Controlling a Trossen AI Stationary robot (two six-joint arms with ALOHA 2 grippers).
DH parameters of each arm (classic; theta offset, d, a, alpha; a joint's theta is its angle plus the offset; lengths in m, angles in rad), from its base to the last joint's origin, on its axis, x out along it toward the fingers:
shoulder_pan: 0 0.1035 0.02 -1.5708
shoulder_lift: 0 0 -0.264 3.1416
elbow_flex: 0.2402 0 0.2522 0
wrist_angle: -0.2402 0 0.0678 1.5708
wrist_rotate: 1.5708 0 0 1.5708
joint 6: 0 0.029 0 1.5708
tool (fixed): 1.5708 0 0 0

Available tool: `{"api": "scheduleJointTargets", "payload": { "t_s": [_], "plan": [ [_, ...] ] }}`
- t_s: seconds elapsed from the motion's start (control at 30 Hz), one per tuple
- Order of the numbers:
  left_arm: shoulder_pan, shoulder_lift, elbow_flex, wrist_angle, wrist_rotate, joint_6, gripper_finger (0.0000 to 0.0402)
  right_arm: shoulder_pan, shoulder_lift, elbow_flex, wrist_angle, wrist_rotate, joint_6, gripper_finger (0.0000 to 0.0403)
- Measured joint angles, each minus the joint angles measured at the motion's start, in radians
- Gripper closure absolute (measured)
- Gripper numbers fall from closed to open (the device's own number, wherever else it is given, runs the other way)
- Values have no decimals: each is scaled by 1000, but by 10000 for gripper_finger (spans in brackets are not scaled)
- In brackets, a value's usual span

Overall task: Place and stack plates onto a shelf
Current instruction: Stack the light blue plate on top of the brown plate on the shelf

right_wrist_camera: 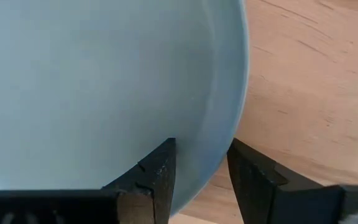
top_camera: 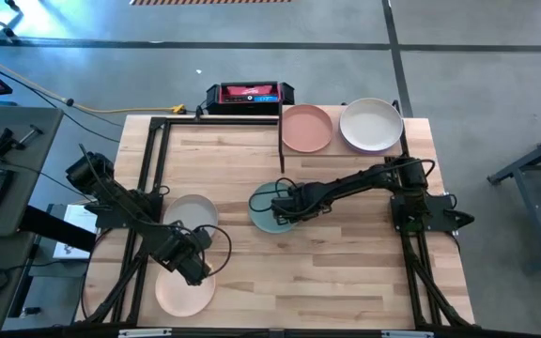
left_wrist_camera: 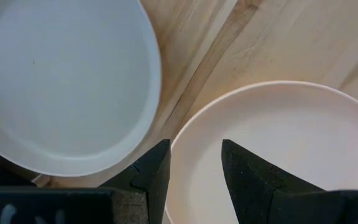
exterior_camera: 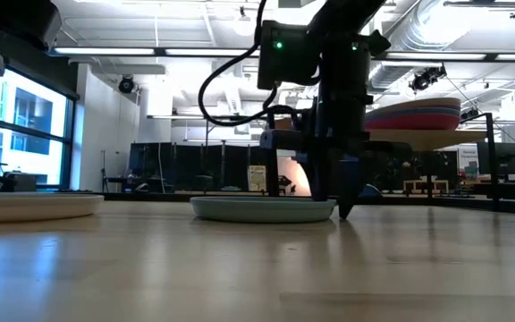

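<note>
- My right gripper (right_wrist_camera: 201, 180) straddles the teal plate (right_wrist_camera: 92, 87) rim, fingers apart (one inside, one outside).
- My left gripper (left_wrist_camera: 194, 177) hovers over the peach plate (left_wrist_camera: 291, 143) edge, grey plate (left_wrist_camera: 61, 81) beside.
- Bare wooden table (right_wrist_camera: 316, 81) beyond.

Grey floor (top_camera: 252, 56) around a big wooden table (top_camera: 346, 272). Bright windows (exterior_camera: 25, 125) on one side. Long ceiling lights (exterior_camera: 114, 51) and white pipes (exterior_camera: 454, 22) up high.

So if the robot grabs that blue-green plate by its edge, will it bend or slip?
Probably no bending: the teal plate keeps a crisp round rim in every view, so it looks stiff. It might slip a little, since its surface looks smooth and the right gripper has only the thin rim between its open fingers. It lies flat, so it shouldn't roll.
</note>
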Motion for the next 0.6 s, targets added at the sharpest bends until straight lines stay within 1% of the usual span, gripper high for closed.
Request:
{"api": "scheduleJointTargets", "payload": {
  "t_s": [0.07, 0.17, 0.43, 0.5, 0.6],
  "plan": [
    [0, 0, 0, 0, 0, 0, 268, -1, 0, 0, -1, 0, -6, 278],
    [0, 0, 0, 0, 0, 9, 268, -6, 0, 0, -12, -13, -11, 296],
    [0, 0, 0, 0, -14, 19, 268, -7, -1, 1, -37, -35, -38, 391],
    [0, 0, 0, 0, -16, 19, 268, -7, -3, 1, -37, -45, -42, 396],
    [0, 0, 0, 0, -16, 19, 268, -6, -4, 0, -39, -71, -45, 389]
  ]
}}
